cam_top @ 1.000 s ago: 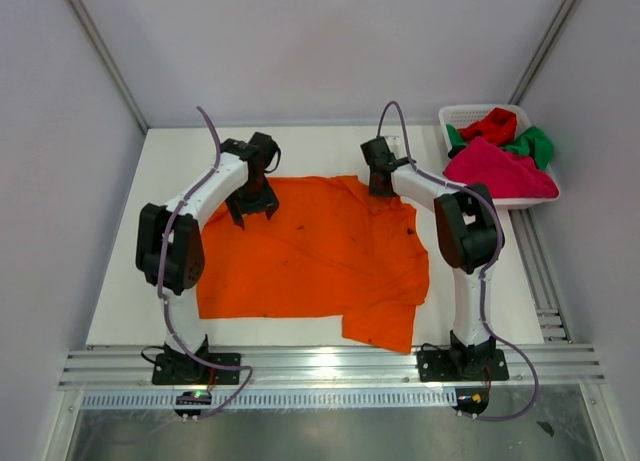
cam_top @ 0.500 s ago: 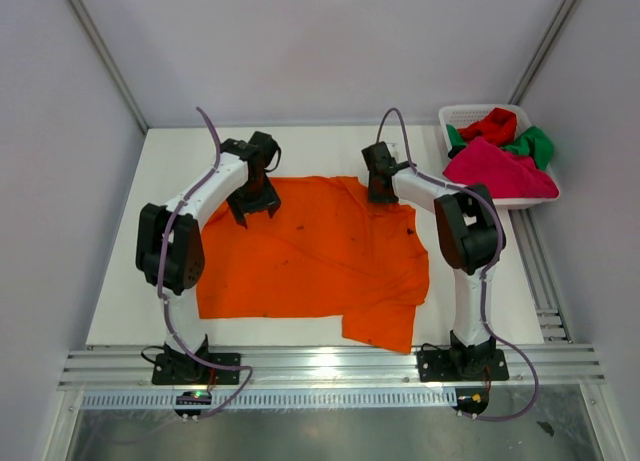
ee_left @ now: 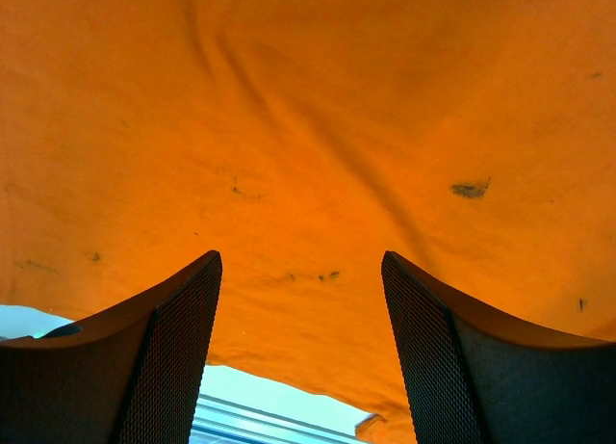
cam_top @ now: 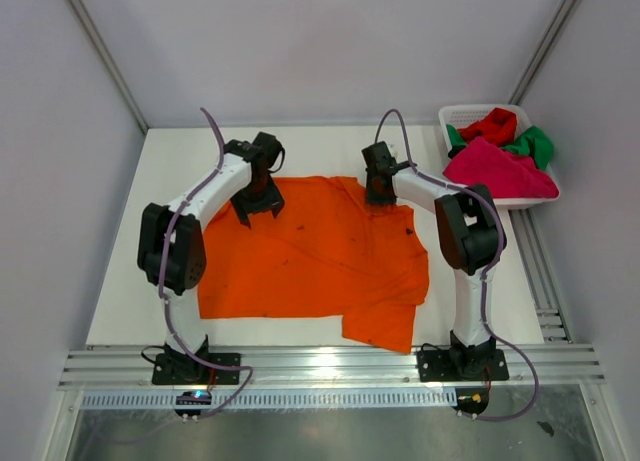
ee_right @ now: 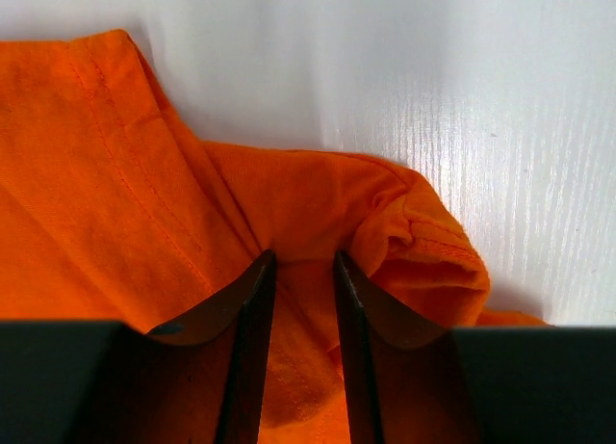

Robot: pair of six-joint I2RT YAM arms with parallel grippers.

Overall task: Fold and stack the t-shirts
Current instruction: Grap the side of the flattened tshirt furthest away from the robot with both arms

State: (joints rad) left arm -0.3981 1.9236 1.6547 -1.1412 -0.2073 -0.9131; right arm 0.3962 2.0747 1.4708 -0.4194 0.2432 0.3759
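A bright orange t-shirt (cam_top: 310, 256) lies spread flat on the white table, with its near right part sticking out toward the table's near edge. My left gripper (cam_top: 258, 203) hovers open over the shirt's far left part; in the left wrist view (ee_left: 300, 261) mostly orange cloth (ee_left: 308, 107) shows between its wide-apart fingers. My right gripper (cam_top: 378, 193) is at the shirt's far edge near the collar. In the right wrist view (ee_right: 303, 256) its fingers are part open at a bunched fold of the orange cloth (ee_right: 96, 174). Red (cam_top: 492, 126), green (cam_top: 535, 143) and magenta-pink (cam_top: 500, 171) t-shirts lie crumpled in the basket.
The white lattice basket (cam_top: 455, 111) stands at the far right corner of the table. A metal rail (cam_top: 330, 366) runs along the near edge by the arm bases. Grey walls enclose the table on the left, back and right.
My left gripper has shifted slightly right over the shirt's far edge. My right gripper has edged slightly left and the cloth there has bunched a little.
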